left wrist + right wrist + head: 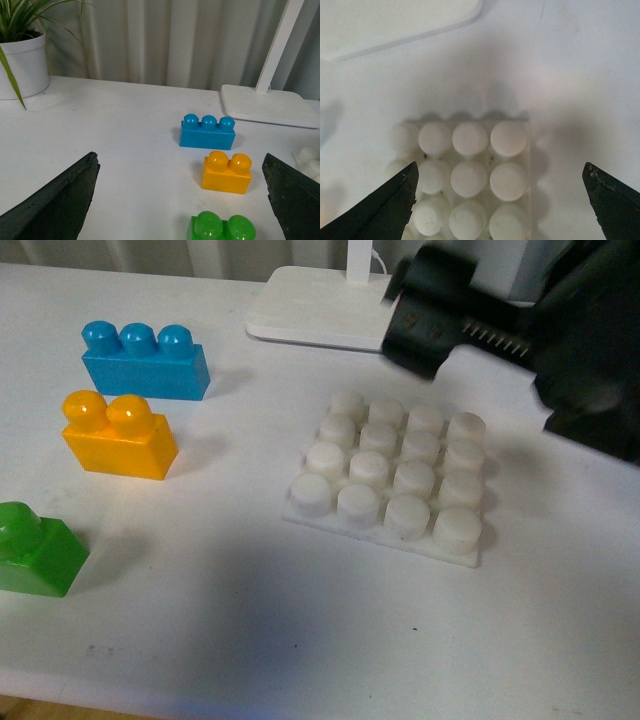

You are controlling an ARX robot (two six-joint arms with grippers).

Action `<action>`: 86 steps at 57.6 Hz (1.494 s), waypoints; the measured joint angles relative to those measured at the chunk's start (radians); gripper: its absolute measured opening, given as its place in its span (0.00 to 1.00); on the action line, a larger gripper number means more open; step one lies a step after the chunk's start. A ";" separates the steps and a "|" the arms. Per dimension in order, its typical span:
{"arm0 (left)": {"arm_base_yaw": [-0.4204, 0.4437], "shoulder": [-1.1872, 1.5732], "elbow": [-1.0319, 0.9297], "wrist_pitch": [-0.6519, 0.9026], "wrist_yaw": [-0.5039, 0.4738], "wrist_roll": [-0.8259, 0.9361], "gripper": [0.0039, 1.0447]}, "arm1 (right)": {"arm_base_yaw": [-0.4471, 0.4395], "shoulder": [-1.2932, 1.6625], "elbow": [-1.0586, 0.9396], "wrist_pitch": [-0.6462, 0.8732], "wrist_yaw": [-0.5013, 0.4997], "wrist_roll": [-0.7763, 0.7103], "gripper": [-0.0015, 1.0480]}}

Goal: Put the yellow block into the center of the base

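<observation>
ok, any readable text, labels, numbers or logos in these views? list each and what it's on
None readable in any view.
Yellow block, blue brick, green brick, base, lamp foot, plant pot: plain surfaces, no print or embossing visible.
Right arm: black housing is blurred in the front view, so no marking can be made out.

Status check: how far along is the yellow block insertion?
Done: nothing yet. The yellow block stands on the table between the blue brick and green brick, apart from the base, whose studs are all bare. In hand: neither gripper holds anything; the left gripper is open facing the bricks, the right gripper open over the base. Left: grasp, carry, press onto the centre studs.
</observation>
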 joint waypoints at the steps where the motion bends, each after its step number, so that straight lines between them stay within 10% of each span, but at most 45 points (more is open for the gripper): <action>1: 0.000 0.000 0.000 0.000 0.000 0.000 0.94 | -0.006 -0.011 -0.003 0.004 -0.006 -0.007 0.91; 31: 0.000 0.000 0.000 0.000 0.000 0.000 0.94 | -0.406 -0.668 -0.327 0.161 -0.340 -0.452 0.91; 54: 0.000 0.000 0.000 0.000 0.000 0.000 0.94 | -0.700 -0.955 -0.504 0.209 -0.478 -0.436 0.91; 62: 0.000 0.000 0.000 0.000 0.000 0.000 0.94 | -0.665 -1.007 -0.623 0.439 -0.394 -0.626 0.68; 81: 0.000 0.000 0.000 0.000 0.000 0.000 0.94 | -0.520 -1.158 -0.771 0.443 -0.261 -0.717 0.02; 86: 0.000 0.000 0.000 0.000 0.000 0.000 0.94 | -0.520 -1.186 -0.790 0.434 -0.257 -0.719 0.01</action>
